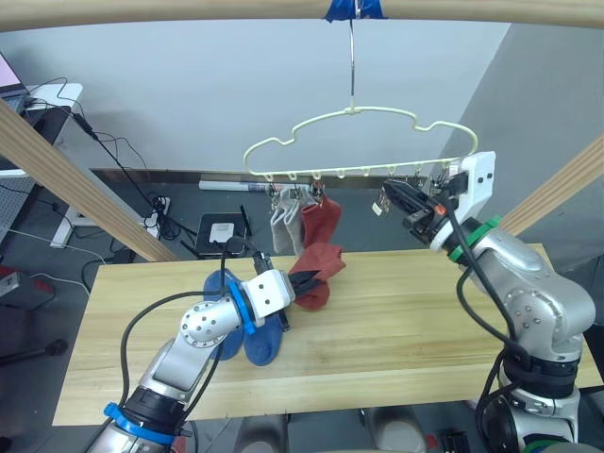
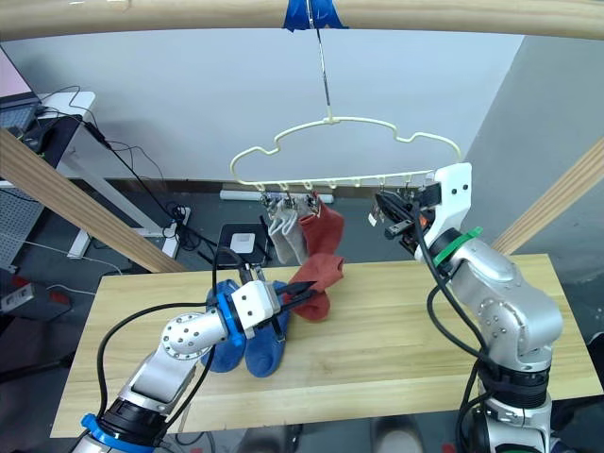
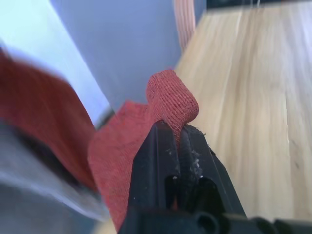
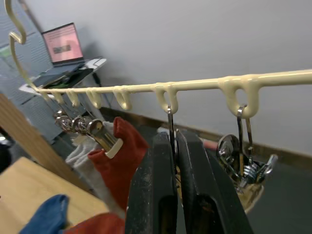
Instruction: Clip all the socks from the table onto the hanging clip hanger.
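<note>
Rust-red sock [image 1: 319, 271] is pinched in the left gripper [image 1: 304, 281], lifted off the table [image 1: 415, 321] toward the hanger [image 1: 354, 142], I'd guess so its cuff can be fed up into a clip. The right gripper [image 1: 408, 201] has its fingers pressed together around the wire stem of a clip [image 4: 170, 124] on the hanger's bottom rail, probably to steady it or squeeze it open, hard to tell which from here. Two grey socks [image 1: 285, 219] and another red sock [image 1: 323, 219] already hang clipped. Two blue socks [image 1: 253, 338] lie on the table by the left arm. No readable labels or writing anywhere.
</note>
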`<state>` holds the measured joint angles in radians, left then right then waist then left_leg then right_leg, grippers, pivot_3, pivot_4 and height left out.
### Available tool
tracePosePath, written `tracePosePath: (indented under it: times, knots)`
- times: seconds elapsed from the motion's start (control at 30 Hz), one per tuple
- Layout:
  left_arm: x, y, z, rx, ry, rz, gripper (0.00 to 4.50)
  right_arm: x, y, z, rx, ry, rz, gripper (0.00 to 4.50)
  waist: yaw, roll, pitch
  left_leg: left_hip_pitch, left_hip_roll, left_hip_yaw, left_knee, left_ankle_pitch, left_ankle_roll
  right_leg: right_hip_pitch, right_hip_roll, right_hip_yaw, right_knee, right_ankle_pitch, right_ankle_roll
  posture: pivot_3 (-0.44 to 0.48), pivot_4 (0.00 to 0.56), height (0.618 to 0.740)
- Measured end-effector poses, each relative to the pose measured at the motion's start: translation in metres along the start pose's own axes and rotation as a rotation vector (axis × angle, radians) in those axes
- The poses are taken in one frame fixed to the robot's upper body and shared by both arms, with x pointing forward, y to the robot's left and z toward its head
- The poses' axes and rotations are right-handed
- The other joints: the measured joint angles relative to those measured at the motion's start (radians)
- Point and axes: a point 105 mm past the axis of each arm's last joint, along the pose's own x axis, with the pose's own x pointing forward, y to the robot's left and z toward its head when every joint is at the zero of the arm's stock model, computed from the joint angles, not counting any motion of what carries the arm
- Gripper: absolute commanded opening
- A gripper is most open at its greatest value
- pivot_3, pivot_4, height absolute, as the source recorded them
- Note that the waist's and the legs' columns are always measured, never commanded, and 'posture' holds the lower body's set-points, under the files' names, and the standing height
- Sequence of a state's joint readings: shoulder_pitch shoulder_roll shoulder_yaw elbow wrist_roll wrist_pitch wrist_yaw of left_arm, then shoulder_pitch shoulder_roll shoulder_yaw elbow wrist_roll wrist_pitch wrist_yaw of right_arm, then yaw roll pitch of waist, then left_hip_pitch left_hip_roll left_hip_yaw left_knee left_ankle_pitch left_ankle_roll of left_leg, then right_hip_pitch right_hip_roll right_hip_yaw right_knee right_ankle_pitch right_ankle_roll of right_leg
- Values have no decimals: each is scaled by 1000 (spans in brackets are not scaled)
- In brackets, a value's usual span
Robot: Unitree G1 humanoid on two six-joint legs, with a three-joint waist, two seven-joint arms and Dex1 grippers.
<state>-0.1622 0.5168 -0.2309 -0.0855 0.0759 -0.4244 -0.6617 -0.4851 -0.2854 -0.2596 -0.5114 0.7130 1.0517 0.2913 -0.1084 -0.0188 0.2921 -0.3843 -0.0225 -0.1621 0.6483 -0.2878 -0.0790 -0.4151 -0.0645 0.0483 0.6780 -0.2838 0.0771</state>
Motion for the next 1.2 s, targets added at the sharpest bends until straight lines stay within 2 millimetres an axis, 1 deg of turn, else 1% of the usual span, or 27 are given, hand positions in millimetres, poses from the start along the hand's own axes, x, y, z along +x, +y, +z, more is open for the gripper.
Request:
tracePosePath:
  times: [0.07, 0.2, 0.4, 0.6, 0.9, 1.2]
  knots:
    - [1, 6, 9, 89, -53, 25, 8, -1, -1, 2, 74, 13, 16, 0, 1, 0, 0, 0, 0, 0, 0, 0, 0, 0, 0, 0, 0, 0, 0, -183, 292, 740]
    - [6, 19, 20, 223, -116, 89, 8, -1, 1, 2, 194, 26, 30, 0, 0, 0, 0, 0, 0, 0, 0, 0, 0, 0, 0, -1, 0, 0, 0, -186, 294, 740]
    - [13, 25, 36, 348, -194, 141, 8, -1, 5, 3, 261, 43, 34, 0, -3, 0, 0, 0, 0, 0, 0, 0, 1, 0, 0, -1, 0, 0, 0, -194, 299, 740]
    - [15, 26, 30, 350, -177, 150, 8, -2, 4, 4, 318, 43, 27, 0, -6, 0, 0, 0, 0, 0, 0, 1, 1, 0, 0, -1, 1, 0, 0, -197, 301, 740]
    - [20, 31, 38, 395, -217, 179, 8, -3, 6, 5, 348, 54, 26, 0, -7, 0, 0, -1, 0, 0, 0, 1, 2, 0, 0, -1, 1, 0, 0, -195, 302, 740]
    - [19, 32, 39, 398, -223, 195, 8, -3, 4, 7, 358, 49, 19, 0, -6, 0, 0, -1, 0, 0, 0, 1, 2, 0, 0, -1, 1, 0, 0, -195, 301, 740]
